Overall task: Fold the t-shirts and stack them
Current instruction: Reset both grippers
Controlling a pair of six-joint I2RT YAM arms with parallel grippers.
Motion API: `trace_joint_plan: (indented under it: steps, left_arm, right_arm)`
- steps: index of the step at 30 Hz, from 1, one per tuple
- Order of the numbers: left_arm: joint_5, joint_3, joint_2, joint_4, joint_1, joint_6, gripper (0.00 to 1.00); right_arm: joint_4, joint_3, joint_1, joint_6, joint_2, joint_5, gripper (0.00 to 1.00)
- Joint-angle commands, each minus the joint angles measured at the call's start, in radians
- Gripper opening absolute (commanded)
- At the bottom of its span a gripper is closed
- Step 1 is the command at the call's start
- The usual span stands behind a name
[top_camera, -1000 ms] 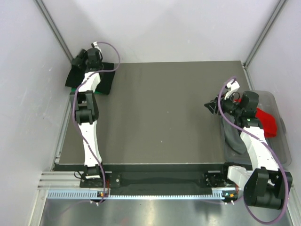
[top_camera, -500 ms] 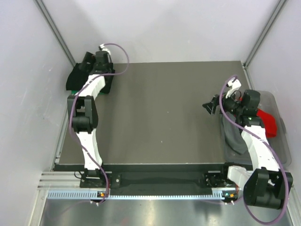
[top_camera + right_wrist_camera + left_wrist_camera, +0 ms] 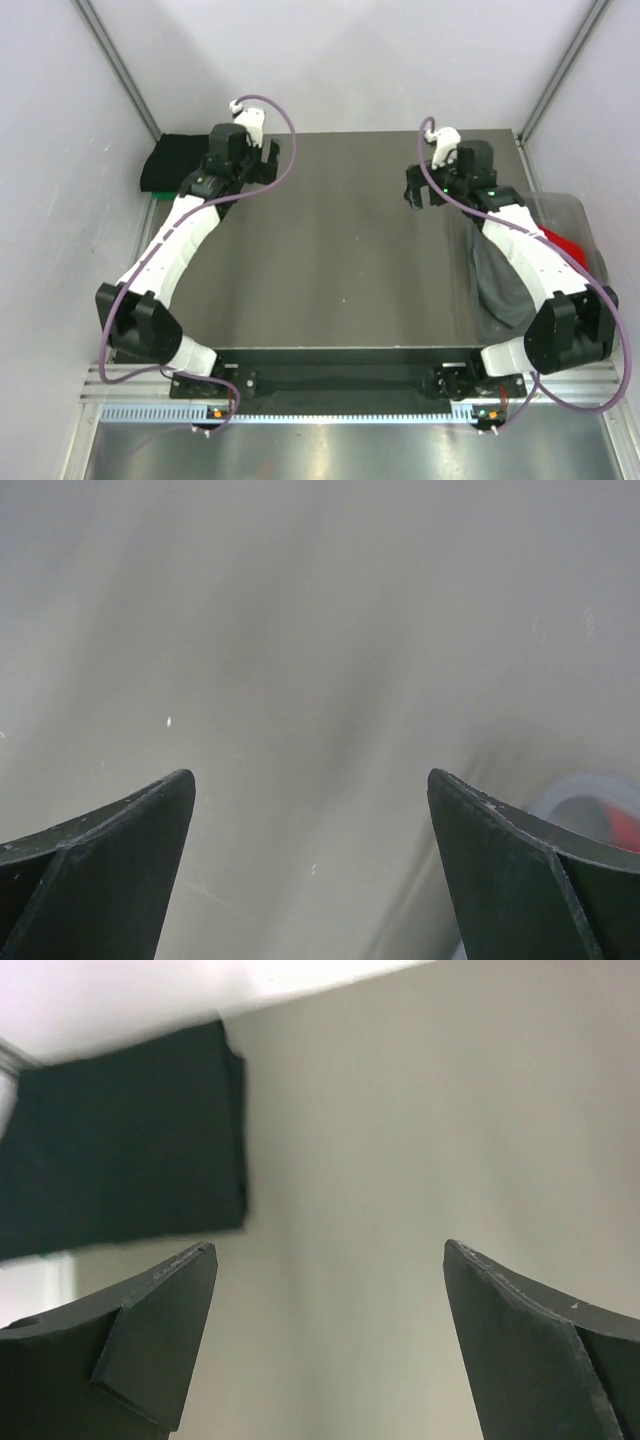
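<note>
at about 4 o'clock on the table (image 3: pixel 340 270), a grey t-shirt (image 3: pixel 495 285) hangs over the wall of a clear bin (image 3: pixel 580 212) which stands just beside the table edge. a red t-shirt (image 3: pixel 568 246) lies inside this bin. further away, at about 1 o'clock, the right gripper (image 3: pixel 310 780) hovers over bare table; its jaws stand wide apart and there is nothing between them. at about 11 o'clock the left gripper (image 3: pixel 330 1260) is also spread wide and holds nothing. at the far left corner, about 10 o'clock, a folded black t-shirt (image 3: pixel 120 1170) lies flat, apart from the left gripper. a thin edge of green cloth (image 3: pixel 157 195) shows under its near side.
</note>
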Motion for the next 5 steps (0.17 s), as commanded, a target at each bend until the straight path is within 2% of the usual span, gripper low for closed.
trace_joint_plan:
  steps: [1,5]
  left_arm:
    - [0.121,-0.1,-0.073,-0.025,0.007,-0.039,0.99]
    - [0.207,-0.157,-0.132,-0.076,0.007,-0.022,0.99]
  right_arm:
    - [-0.071,0.061,0.087,-0.012,0.017,0.18,1.0]
    - [-0.058,0.047,0.171,-0.057,-0.007,0.293,1.0]
